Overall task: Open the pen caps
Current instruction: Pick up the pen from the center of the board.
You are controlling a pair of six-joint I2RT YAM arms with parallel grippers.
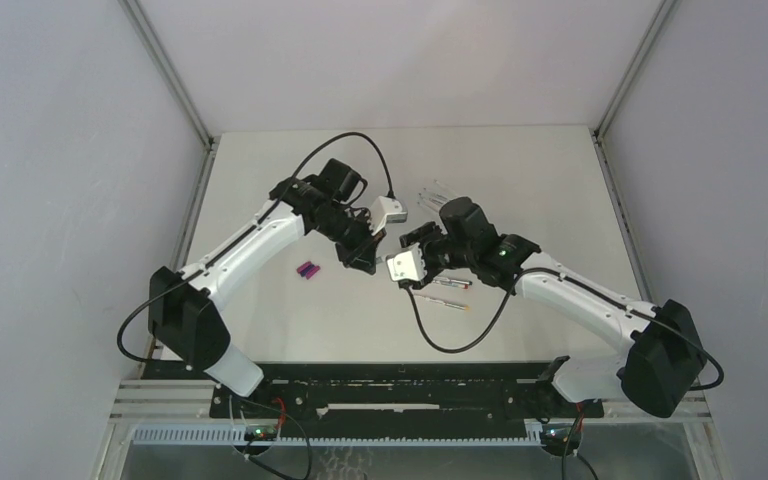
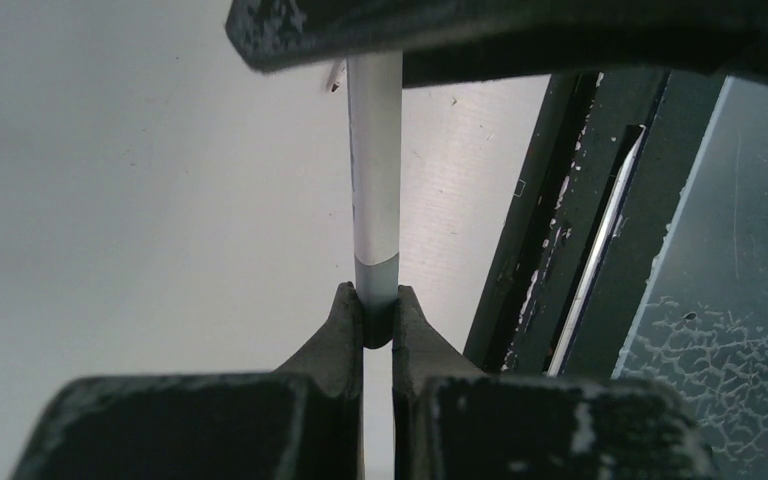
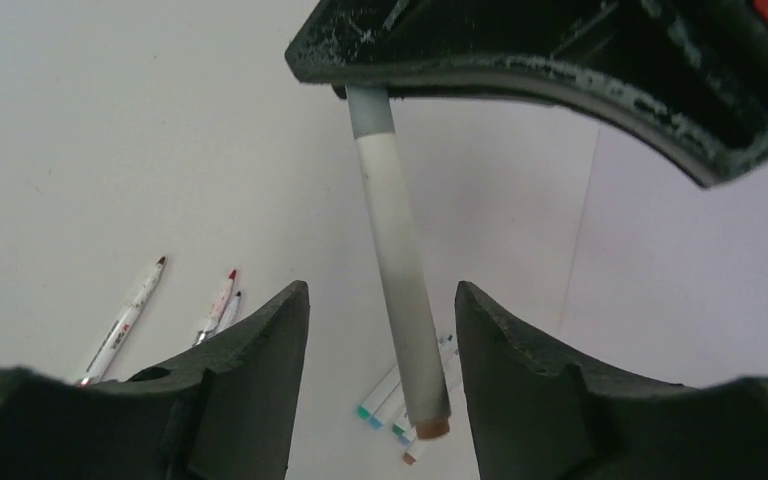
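Note:
My left gripper [image 2: 379, 315] is shut on the grey cap end of a white-barrelled pen [image 2: 374, 170] and holds it in the air. The pen runs across to my right gripper [image 3: 380, 300], whose fingers [image 3: 260, 340] stand open on either side of the barrel [image 3: 400, 290] without touching it. The pen's brown end [image 3: 430, 428] points down past them. From above the two grippers meet over mid-table, left [image 1: 368, 256] and right [image 1: 422, 250]. Three loose pen caps [image 1: 307, 270], one dark purple and two magenta, lie left of them.
Uncapped pens [image 1: 450, 284] lie on the table under the right arm and also show in the right wrist view [image 3: 125, 320]. A bunch of capped pens [image 3: 390, 405] lies at the back [image 1: 437, 192]. White walls enclose the table.

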